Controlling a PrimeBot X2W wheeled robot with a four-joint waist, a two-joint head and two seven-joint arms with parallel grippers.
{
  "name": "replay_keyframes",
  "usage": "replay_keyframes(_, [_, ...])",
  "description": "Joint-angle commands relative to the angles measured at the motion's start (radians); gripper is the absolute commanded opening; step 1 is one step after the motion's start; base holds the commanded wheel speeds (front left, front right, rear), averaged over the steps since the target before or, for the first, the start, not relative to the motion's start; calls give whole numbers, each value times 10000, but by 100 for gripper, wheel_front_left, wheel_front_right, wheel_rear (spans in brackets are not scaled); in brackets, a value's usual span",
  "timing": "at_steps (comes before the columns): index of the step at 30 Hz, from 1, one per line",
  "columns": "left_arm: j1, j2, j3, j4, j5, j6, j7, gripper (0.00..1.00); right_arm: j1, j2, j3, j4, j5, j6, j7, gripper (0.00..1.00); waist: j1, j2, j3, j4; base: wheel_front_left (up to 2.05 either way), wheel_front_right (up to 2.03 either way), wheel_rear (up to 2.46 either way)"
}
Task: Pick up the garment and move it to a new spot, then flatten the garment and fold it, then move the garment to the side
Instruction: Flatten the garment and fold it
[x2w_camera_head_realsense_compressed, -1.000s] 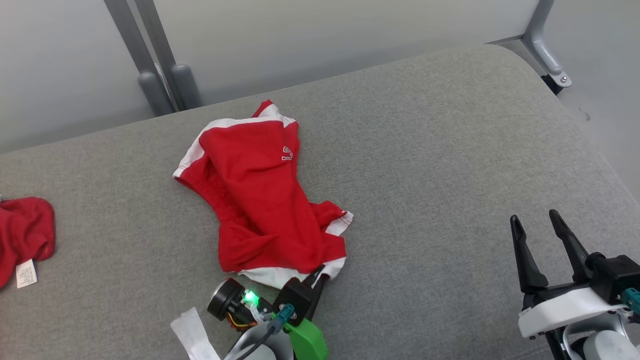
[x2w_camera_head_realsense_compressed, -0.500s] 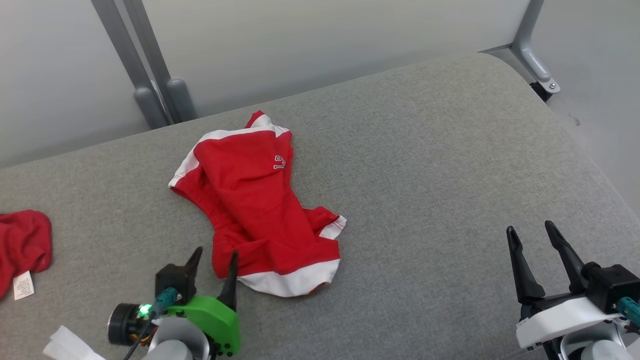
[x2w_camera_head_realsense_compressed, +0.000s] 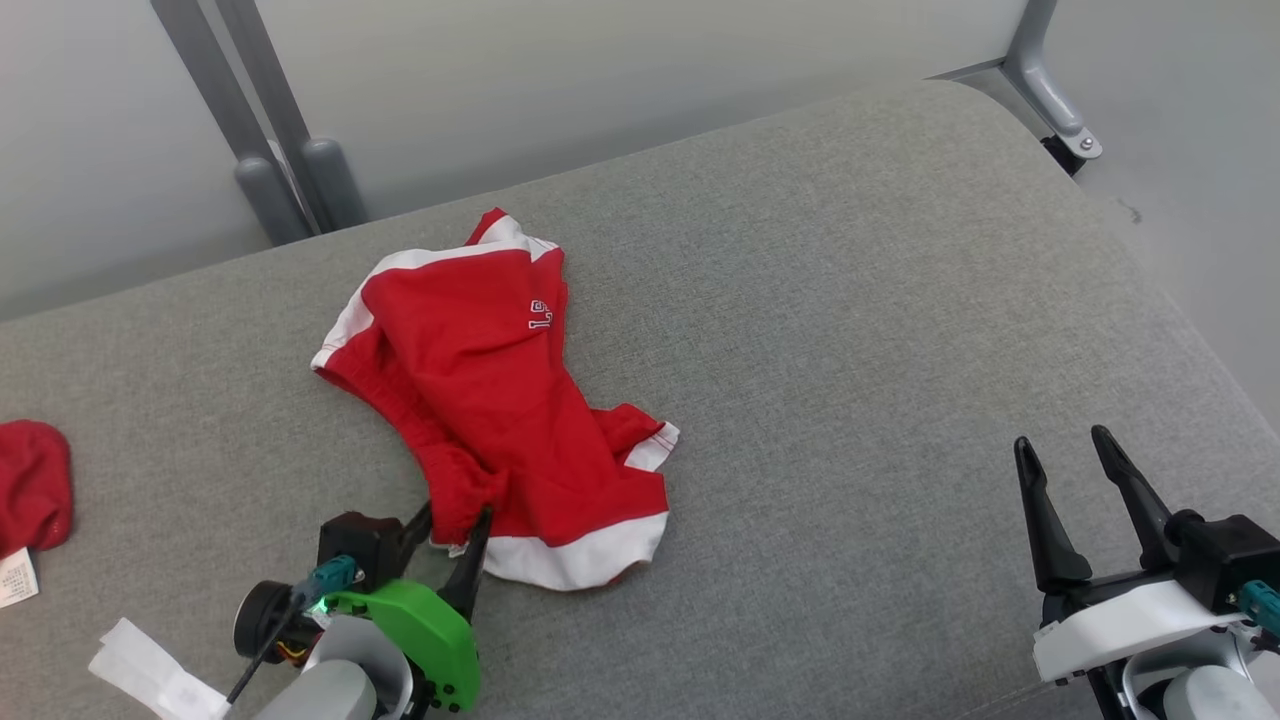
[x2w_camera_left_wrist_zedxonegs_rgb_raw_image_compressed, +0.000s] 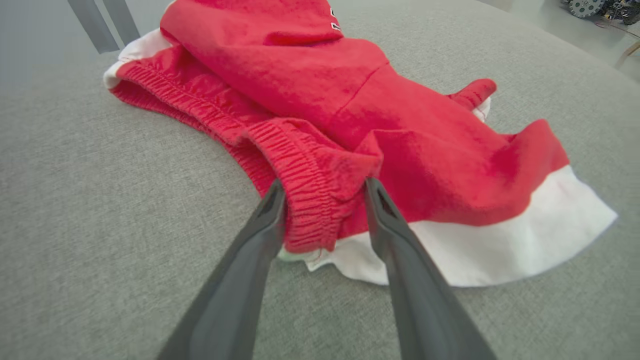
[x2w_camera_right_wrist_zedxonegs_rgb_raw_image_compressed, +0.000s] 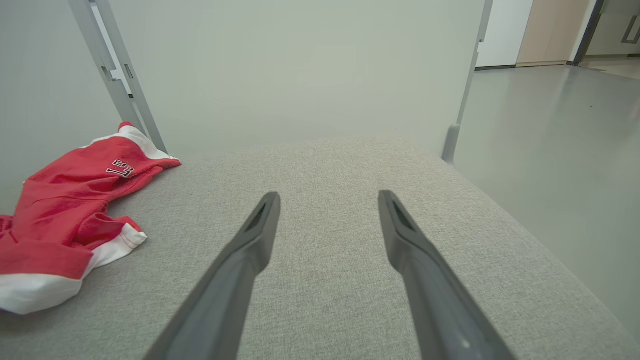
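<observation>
Left claw (x2w_camera_head_realsense_compressed: 455, 514) is down at the near end of the shorts (x2w_camera_head_realsense_compressed: 480, 390), fingers either side of the bunched waistband and touching it, but I honestly can't tell if it's pinched tight. Shorts lie crumpled on the worktop (x2w_camera_head_realsense_compressed: 850, 300), left of centre. Right claw (x2w_camera_head_realsense_compressed: 1060, 440) is wide open, well off to the right. So this is the flattening step, I reckon. Next up: squeeze properly, then pull the waistband out to spread the shorts flat.
</observation>
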Motion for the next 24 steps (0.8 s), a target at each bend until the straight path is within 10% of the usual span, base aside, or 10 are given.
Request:
replay_keyframes(1, [-59,-23,-3,242,-35,-146,1,0,-55,-25,-47,-5,73,1,-33,100,0,-1,30,31,0,0,0])
replay_keyframes(6, [99,95,147,710,-270,62,226,0,131,29,-233,-43,32,1,-33,100,0,-1,-1,223,0,0,0])
replay_keyframes(19, [1714,1334,623,-2318,-679,2934,1779,0,14,137,-200,-84,-19,1,-33,100,0,-1,102,986,0,0,0])
replay_keyframes(21, [1736,1283,766,-2738,-634,3035,1519,78,-22,94,-182,-81,-32,1,-33,100,0,-1,112,1018,0,0,0])
replay_keyframes(22, [1764,1188,887,-2839,-738,3061,1378,100,-26,70,-173,-68,-39,1,-33,100,0,-1,100,1032,0,0,0])
replay_keyframes(24, [1750,1067,1006,-2944,-735,2877,954,100,-32,29,-168,-30,-63,1,-33,100,0,-1,21,1027,0,0,0])
